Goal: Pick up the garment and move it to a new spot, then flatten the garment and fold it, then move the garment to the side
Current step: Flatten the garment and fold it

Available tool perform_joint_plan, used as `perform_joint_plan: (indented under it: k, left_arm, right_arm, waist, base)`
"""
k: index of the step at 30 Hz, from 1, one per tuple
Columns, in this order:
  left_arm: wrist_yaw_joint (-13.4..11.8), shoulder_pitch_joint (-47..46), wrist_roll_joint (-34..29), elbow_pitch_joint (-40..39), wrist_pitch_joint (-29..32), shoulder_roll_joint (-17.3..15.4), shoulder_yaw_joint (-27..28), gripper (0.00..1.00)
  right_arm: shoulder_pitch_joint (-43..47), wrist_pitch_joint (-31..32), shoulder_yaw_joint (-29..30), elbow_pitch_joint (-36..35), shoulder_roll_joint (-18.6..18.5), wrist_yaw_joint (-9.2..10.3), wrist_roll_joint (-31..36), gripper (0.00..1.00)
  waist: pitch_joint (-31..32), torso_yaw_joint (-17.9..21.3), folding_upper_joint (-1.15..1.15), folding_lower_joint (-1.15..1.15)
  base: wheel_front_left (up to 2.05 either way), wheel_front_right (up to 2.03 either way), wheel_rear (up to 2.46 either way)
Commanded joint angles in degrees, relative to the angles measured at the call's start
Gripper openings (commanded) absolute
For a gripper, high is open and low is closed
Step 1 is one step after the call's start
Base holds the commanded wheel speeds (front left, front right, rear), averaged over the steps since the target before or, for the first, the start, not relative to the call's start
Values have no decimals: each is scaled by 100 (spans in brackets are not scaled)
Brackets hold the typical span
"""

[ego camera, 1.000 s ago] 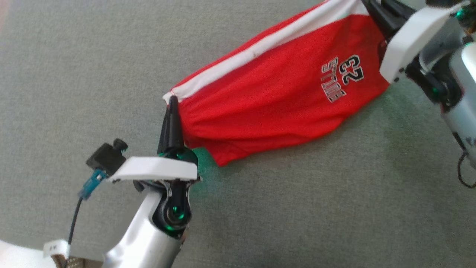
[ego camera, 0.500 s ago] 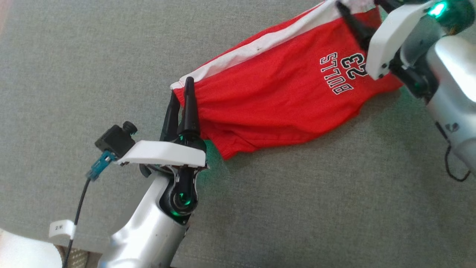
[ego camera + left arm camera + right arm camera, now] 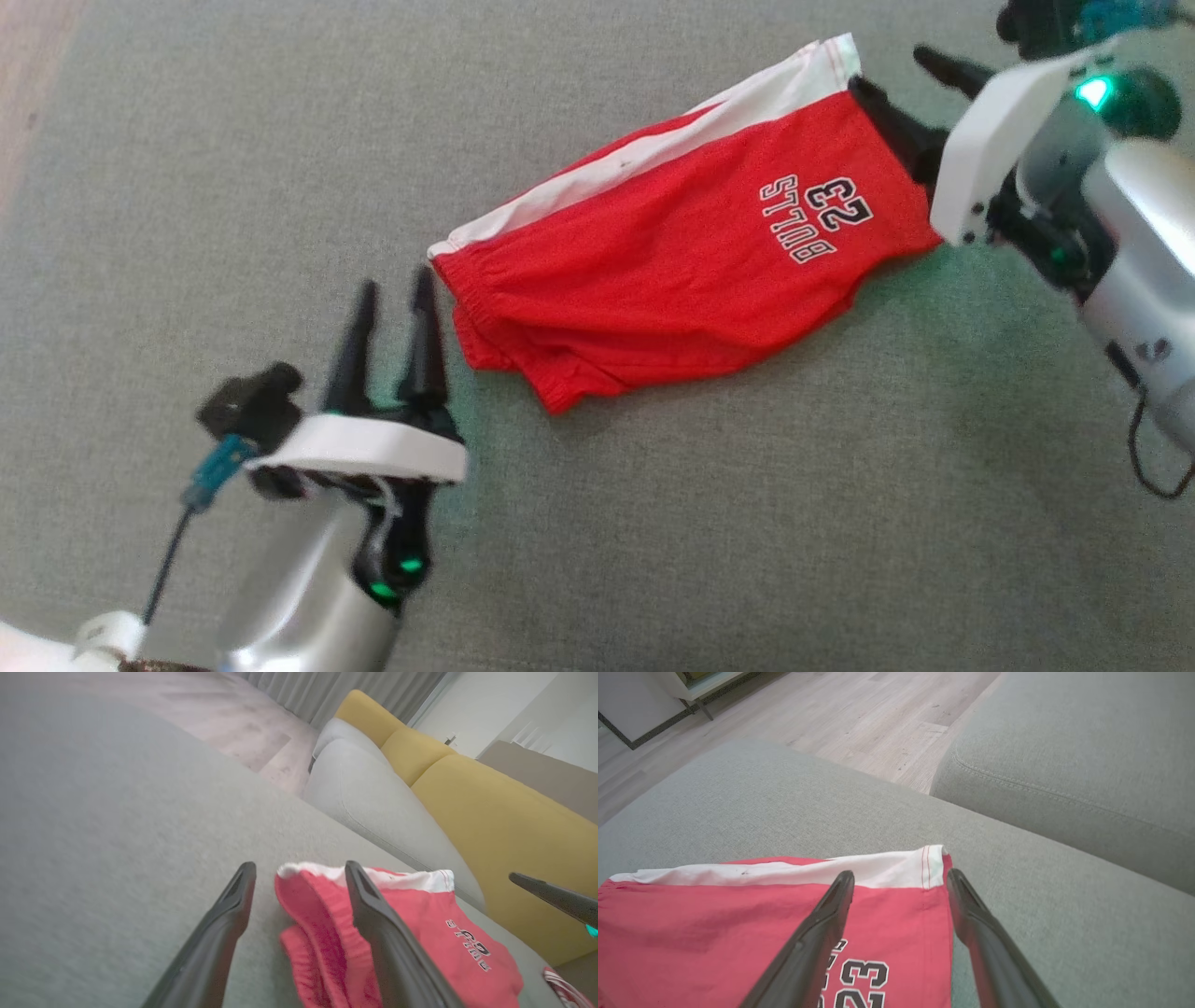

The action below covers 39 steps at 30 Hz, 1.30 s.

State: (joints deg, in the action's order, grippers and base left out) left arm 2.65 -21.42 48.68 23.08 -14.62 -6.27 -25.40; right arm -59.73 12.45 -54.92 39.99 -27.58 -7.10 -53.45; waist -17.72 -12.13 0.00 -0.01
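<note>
Left tool at nine o'clock and right tool at two o'clock stand spread, the red basketball shorts just released for flattening.

Shows thin matt cloth in the shorts, coarse weave on the cushion (fingers: smooth, glossy dark plastic).

garment: solid red, white stripe down one side, red stitching at its hem. lettering: black, white outline. sofa seat: plain grey-green weave. cushions: mustard yellow. floor: pale wood planks. left gripper, right gripper: black fingers, white shells, green LEDs.
</note>
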Motion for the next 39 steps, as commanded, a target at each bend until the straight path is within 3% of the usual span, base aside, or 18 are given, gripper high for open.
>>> perform_joint_plan:
  k: [1,2,7,11,22,29,31,32,39]
  left_arm:
    - [-43,-58,-505,-355,-38,-163,447,100]
    - [-43,-58,-505,-355,-38,-163,447,100]
    - [3,-70,-1761,-512,-38,-261,692,100]
    - [32,-220,-2253,-431,-38,-240,814,100]
    - [247,-124,-2655,-464,-38,67,1125,100]
    - [327,-31,-2765,-541,-38,172,1304,100]
    - [344,-27,-2793,-537,-38,185,1353,100]
    - [352,-29,-2807,-531,-38,190,1375,100]
    - [401,69,-2901,-466,-38,180,1511,100]
  right_arm:
    - [220,-103,88,-16,51,-39,-109,100]
    - [220,-103,88,-16,51,-39,-109,100]
    - [273,-215,277,459,290,-39,-150,100]
    - [146,-332,464,1045,563,-39,-21,100]
    - [-383,-419,790,3037,1362,-39,527,100]
    - [-221,-160,799,3366,1603,-39,775,100]
    - [-164,-42,754,3372,1682,-39,806,16]
    - [-149,-37,725,3371,1715,-39,827,0]
    - [-51,-545,769,3310,1610,-39,824,0]
  waist:
    - [91,29,0,1]
    - [91,29,0,1]
    - [41,-23,0,1]
    - [-105,-108,0,1]
    - [-357,-392,0,1]
    - [-360,-462,0,1]
    - [-349,-436,0,1]
    - [-337,-414,0,1]
    - [-36,-118,0,1]
  base:
    - [0,0,0]
    - [0,0,0]
    - [0,0,0]
    - [0,0,0]
    - [0,0,0]
    - [0,0,0]
    - [0,0,0]
    - [0,0,0]
    - [0,0,0]
